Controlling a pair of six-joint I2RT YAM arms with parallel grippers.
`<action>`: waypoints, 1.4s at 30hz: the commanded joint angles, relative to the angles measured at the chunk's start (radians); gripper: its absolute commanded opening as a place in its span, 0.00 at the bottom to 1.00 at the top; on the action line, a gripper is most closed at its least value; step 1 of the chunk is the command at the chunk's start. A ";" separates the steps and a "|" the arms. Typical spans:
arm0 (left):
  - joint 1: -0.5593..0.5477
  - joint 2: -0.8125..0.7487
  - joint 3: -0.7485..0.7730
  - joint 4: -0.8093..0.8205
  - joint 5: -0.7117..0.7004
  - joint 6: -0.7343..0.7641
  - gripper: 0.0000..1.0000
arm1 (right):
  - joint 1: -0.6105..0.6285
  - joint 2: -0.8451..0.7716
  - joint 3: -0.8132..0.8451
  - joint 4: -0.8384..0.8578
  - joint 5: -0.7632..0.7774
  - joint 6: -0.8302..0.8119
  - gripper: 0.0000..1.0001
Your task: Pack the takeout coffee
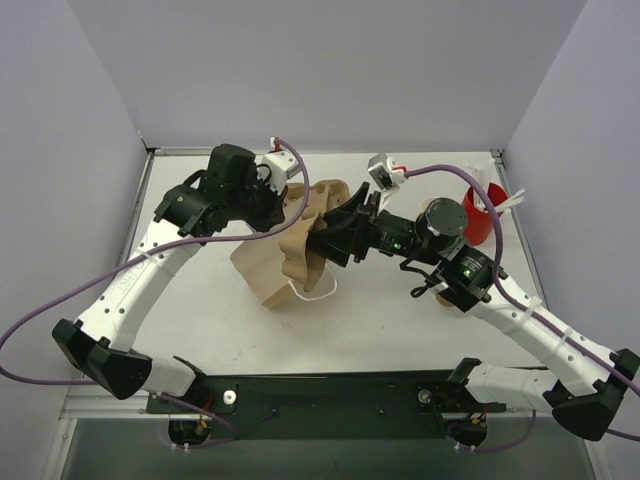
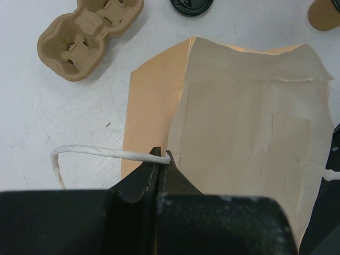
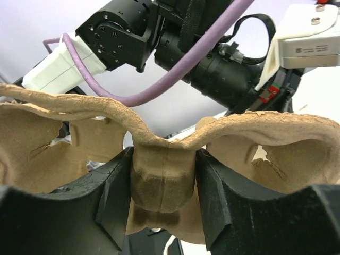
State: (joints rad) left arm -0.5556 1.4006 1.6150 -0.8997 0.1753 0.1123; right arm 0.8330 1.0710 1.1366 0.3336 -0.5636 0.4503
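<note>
Tan kraft paper bag [image 2: 249, 138] with white twisted-paper handle [image 2: 106, 152], moulded pulp cup carrier [image 2: 87, 37] beside it, red cup [image 1: 478, 220] holding white sticks [image 1: 507, 197], white bench [image 1: 200, 330]

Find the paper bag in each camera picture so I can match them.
Top view: the paper bag sits at the centre, between the two arms.
Left wrist: it fills the middle and right; the left pincer is shut on its white handle.
Right wrist: not clearly in it; the cup tray in the right pincer fills the picture.
Shared landmark: the left arm, left in the top view, high in the right wrist view.
</note>
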 commanded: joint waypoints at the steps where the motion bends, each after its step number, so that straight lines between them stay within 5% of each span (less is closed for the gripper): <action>1: -0.003 -0.049 0.003 0.087 0.085 -0.013 0.00 | 0.008 0.035 -0.014 0.205 -0.091 0.079 0.42; 12: -0.003 -0.095 -0.023 0.130 0.173 -0.034 0.00 | 0.003 0.092 -0.089 0.318 -0.144 0.156 0.41; 19: -0.003 -0.126 -0.017 0.142 0.191 -0.040 0.00 | -0.005 0.110 -0.064 0.127 -0.163 0.068 0.41; 26: -0.003 -0.117 0.019 0.122 0.164 -0.077 0.00 | 0.014 0.092 -0.021 -0.244 -0.009 -0.146 0.41; 42: -0.064 -0.068 0.010 0.022 0.150 -0.217 0.00 | 0.135 0.225 0.063 -0.461 0.381 -0.374 0.40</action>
State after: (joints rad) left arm -0.5915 1.3350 1.6070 -0.8646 0.3172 -0.0624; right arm 0.9447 1.2564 1.1259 -0.0559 -0.3069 0.1673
